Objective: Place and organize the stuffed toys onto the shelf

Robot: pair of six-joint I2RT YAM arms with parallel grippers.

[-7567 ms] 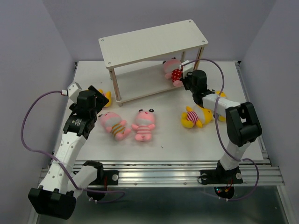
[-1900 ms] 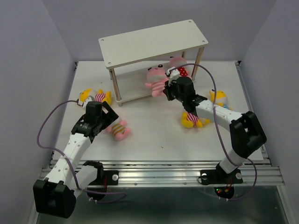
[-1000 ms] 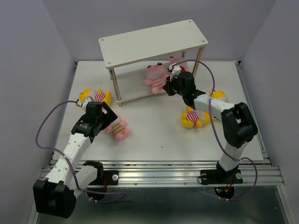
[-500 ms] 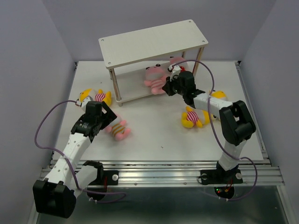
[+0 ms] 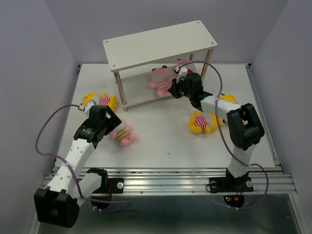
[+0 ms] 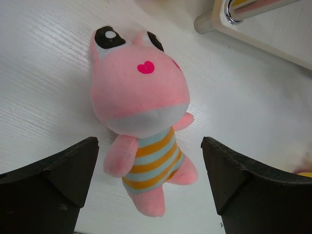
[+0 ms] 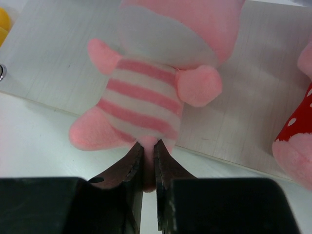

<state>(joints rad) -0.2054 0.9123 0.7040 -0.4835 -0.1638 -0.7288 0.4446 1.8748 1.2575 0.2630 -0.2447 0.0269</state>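
The shelf point(image 5: 161, 43) stands at the back. On its lower board point(image 7: 58, 58) lies a pink toy in a pink-and-white striped shirt point(image 7: 146, 92) point(image 5: 158, 80). My right gripper point(image 7: 147, 148) point(image 5: 171, 90) is shut on one of its legs at the board's front edge. A pink toy in a red polka-dot shirt point(image 7: 297, 131) point(image 5: 185, 66) sits to its right on the same board. My left gripper point(image 6: 148, 161) point(image 5: 113, 127) hangs open over a pink toy in an orange-and-blue striped shirt point(image 6: 141, 97) point(image 5: 126, 135) lying on the table, one finger on each side, apart from it.
Two yellow toys point(image 5: 201, 123) point(image 5: 227, 102) lie on the table to the right of the shelf, under the right arm. A third yellow toy point(image 5: 97, 100) lies at the left by the shelf's front left leg point(image 5: 120, 94). The table top is white.
The right gripper has carried the pink-and-white striped toy from the table onto the lower board. The left arm has come down over its toy.
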